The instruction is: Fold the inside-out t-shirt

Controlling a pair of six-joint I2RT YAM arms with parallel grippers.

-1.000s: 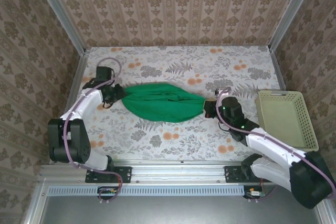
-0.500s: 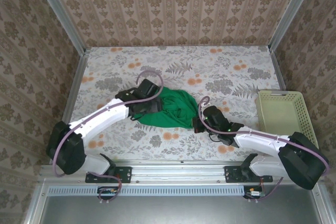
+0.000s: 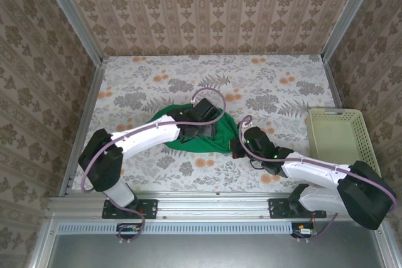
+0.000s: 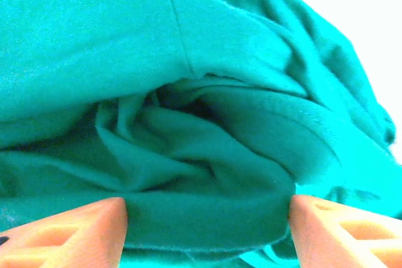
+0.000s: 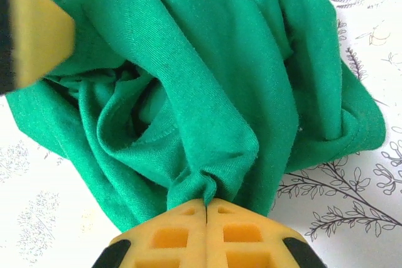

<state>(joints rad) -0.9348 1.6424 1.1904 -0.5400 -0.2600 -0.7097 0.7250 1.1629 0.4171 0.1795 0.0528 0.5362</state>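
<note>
1. The table (image 3: 282, 86) is covered with a flowered cloth and closed in by patterned walls on three sides.
2. The left arm (image 3: 144, 136) reaches in from the near left and crosses over the middle of the table. The right arm (image 3: 314, 171) lies low along the near right.
3. The green t-shirt (image 3: 217, 141) lies bunched in a wrinkled heap at the middle of the table, between the two arms and partly under the left arm's wrist.
4. A pale basket (image 3: 339, 145) sits at the right edge of the table, well apart from the shirt.
5. We see the left gripper (image 3: 202, 131) right over the heap. From its wrist camera the left gripper (image 4: 204, 233) has its jaws spread wide, and its orange fingers (image 4: 69, 233) stand at either side of a thick roll of t-shirt (image 4: 207, 155). The cloth fills the gap and touches both inner faces. It is not pinched yet.
6. The right gripper (image 3: 235, 149) meets the heap's near right edge. Its wrist view shows the right gripper (image 5: 206, 218) with its jaws pressed together on a gathered fold of the t-shirt (image 5: 207, 80), and the cloth fans out from that pinch.
7. A blurred yellow block (image 5: 34, 29) with a dark edge sits against the far side of the heap in that view. It is a finger of the left gripper.
</note>
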